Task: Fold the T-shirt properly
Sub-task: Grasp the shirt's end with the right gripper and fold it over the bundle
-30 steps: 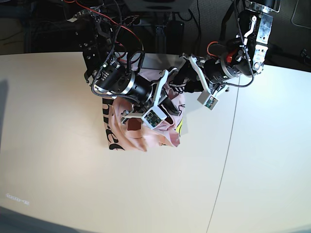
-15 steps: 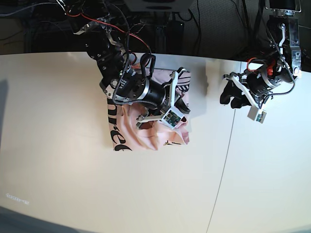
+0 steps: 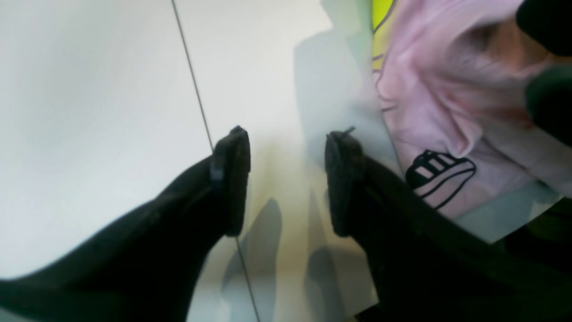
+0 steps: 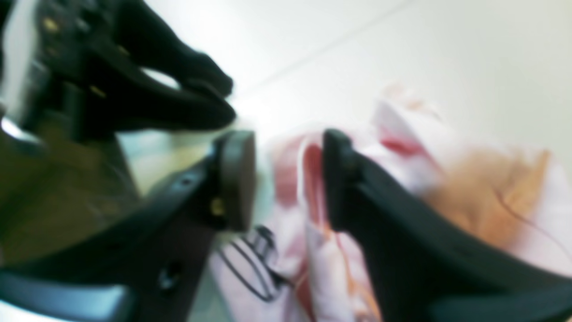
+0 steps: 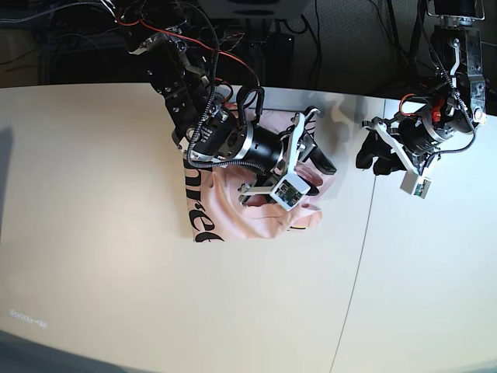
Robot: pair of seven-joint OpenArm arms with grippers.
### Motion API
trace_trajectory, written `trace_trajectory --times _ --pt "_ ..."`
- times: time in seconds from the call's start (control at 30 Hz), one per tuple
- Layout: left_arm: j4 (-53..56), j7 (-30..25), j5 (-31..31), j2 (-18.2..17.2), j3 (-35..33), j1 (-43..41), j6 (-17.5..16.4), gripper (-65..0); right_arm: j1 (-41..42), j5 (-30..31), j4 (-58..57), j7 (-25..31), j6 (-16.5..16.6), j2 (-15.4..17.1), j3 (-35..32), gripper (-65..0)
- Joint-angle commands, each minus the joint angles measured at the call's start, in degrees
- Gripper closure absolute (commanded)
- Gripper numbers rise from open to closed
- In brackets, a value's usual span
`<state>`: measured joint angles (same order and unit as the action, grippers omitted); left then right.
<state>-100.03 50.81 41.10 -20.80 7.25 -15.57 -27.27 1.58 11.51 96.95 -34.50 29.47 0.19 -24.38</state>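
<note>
Both hands are seen parted: the right hand (image 5: 317,165) is held over the bunched T-shirt (image 5: 225,214), the left hand (image 5: 371,155) above bare bench (image 5: 93,233), gripping nothing.

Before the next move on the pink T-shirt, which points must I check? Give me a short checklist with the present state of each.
1. Left gripper open and empty, over bare table: ok.
2. Left gripper clear of the T-shirt: ok.
3. Right gripper jaws apart over the cloth: ok.
4. Cloth fully released by right gripper: cannot tell, the view is blurred.
5. T-shirt folded flat and neat: not ok, it lies bunched and wrinkled.
6. Lettering hidden inside the fold: not ok.
</note>
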Motion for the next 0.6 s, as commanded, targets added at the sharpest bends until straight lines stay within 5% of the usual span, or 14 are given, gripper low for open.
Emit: trace_trajectory --times 0.0,0.43,0.5,0.57 --pt "-1.0 -0.7 0.6 -0.7 0.4 0.3 -0.5 -30.3 0.9 1.8 0.9 1.7 2.3 -0.4 0.0 -28.0" --pt "-1.0 0.0 0.6 -4.2 0.6 0.3 -0.4 -30.3 5.1 5.2 1.6 2.6 2.3 -0.3 2.6 -27.7" --pt "-1.0 0.3 0.7 -4.5 1.0 0.3 -0.4 -30.3 5.8 5.2 2.2 2.5 2.3 -0.3 4.7 -20.3" --pt "-1.0 0.4 0.6 -5.0 1.3 0.2 -0.4 -30.3 5.9 5.5 3.2 0.7 2.3 -0.3 6.8 -0.8"
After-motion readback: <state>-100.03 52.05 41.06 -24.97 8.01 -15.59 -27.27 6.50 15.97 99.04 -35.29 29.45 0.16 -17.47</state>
